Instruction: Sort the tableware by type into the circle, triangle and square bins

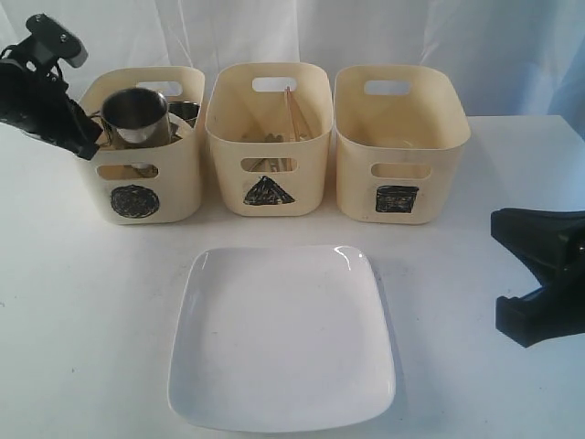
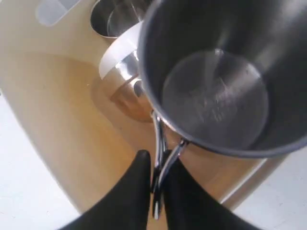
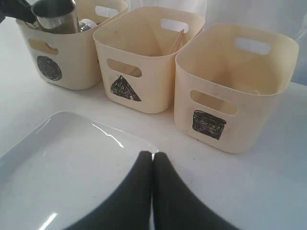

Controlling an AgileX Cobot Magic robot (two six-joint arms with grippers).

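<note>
large white square plate (image 1: 281,338) lies flat at the bench's front edge, mid-width. right gripper (image 3: 153,160), jaws pressed together and empty, hangs near the right edge. toward the back edge stand circle bin (image 1: 137,197), triangle bin (image 1: 267,174) and square bin (image 1: 402,174). left gripper (image 2: 156,160) pinches the handle of a steel mug (image 1: 135,116) riding high in the circle bin.

Toward the far edge of the table (image 1: 82,311), the square bin (image 1: 356,183) hides its contents behind its front wall. In the triangle bin (image 1: 228,183) I see only the upper ends of the chopsticks (image 1: 291,110); what lies under them is too blurred to name. At my left wrist the mug (image 2: 225,76) runs off the frame and covers most of the white bowl (image 2: 115,50). The left gripper (image 2: 156,165) presses its handle (image 2: 158,136).
</note>
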